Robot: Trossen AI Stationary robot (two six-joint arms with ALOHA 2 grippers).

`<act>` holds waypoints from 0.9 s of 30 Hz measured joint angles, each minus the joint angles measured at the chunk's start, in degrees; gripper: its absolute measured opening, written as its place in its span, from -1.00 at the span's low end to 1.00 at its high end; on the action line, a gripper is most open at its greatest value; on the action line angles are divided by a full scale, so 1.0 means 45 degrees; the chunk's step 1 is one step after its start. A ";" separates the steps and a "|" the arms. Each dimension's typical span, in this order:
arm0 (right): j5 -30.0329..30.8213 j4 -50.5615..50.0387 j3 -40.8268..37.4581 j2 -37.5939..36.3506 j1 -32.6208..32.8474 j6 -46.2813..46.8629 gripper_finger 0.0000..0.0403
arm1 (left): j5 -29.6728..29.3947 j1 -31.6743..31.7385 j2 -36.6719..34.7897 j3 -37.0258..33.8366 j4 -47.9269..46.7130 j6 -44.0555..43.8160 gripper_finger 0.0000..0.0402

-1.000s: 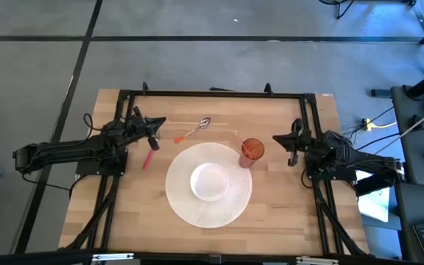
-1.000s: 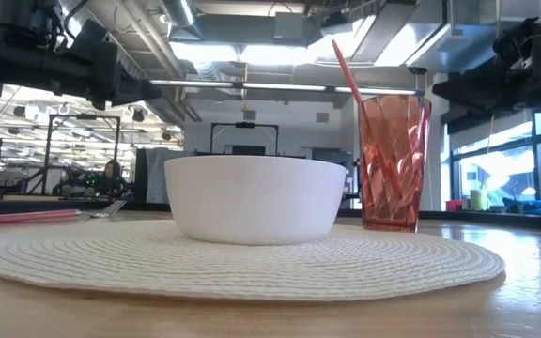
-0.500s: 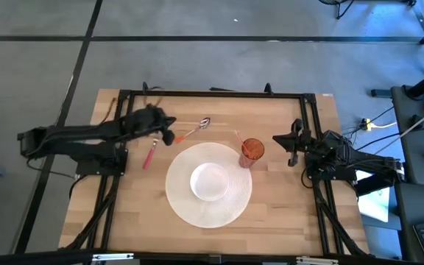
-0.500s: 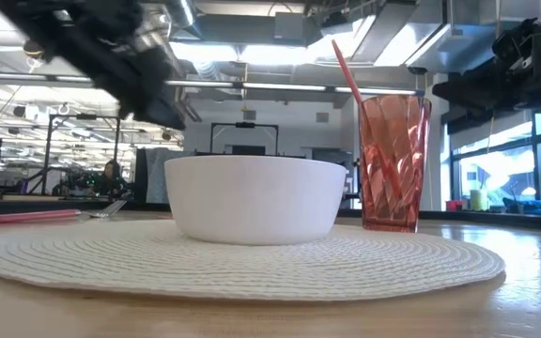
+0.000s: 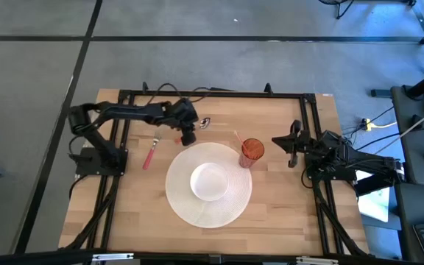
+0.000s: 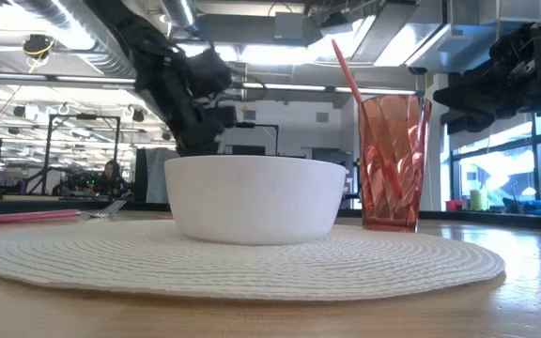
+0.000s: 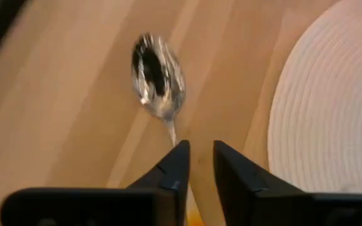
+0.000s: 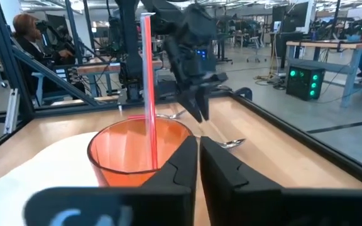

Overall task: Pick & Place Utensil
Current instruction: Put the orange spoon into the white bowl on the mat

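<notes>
Right now the left gripper (image 5: 189, 137) hangs over the far left part of the bench (image 5: 124, 213), directly above the handle of the spoon (image 5: 201, 124), whose bowl lies just beyond it toward the far edge. From the left wrist view its fingers (image 7: 170, 168) stand narrowly parted with nothing between them, and the thin handle runs down into the slim gap.

That narrow gap is the main risk. If the fingers descend as they are, a tip could land on the handle rather than beside it, pressing it flat or flicking the spoon sideways. The spoon looks light and smooth, so a glancing touch might spin it across the wood, possibly toward the placemat (image 5: 185, 207) whose edge lies just beside it. A grip taken close to the bowl end could also leave the orange handle end drooping once lifted.

A second utensil, the pink-handled fork (image 5: 150, 155), lies nearer on the left, well apart from the fingers, so confusion with it seems unlikely. The white bowl (image 5: 210, 181) sits at the middle of the placemat and the red cup (image 5: 252, 152) with its straw (image 6: 349, 75) stands to its right; a wide swing while carrying could clip either.

The right gripper (image 5: 288, 143) waits at the right, just beside the cup, its fingers (image 8: 184, 164) nearly closed and empty.
</notes>
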 joint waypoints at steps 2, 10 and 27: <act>-0.0125 0.0003 0.0000 0.0000 0.0000 0.0000 -0.88 | -0.0203 0.0014 0.0532 0.0356 -0.0368 -0.0014 -0.52; -0.0299 0.0015 0.0005 0.0000 0.0000 0.0010 -0.88 | -0.0703 0.0014 0.1495 0.0547 -0.0925 0.0282 -0.11; -0.0303 0.0042 0.0005 0.0000 0.0000 0.0209 -0.87 | -0.0645 0.0271 0.2812 0.0600 0.0056 0.0510 -0.24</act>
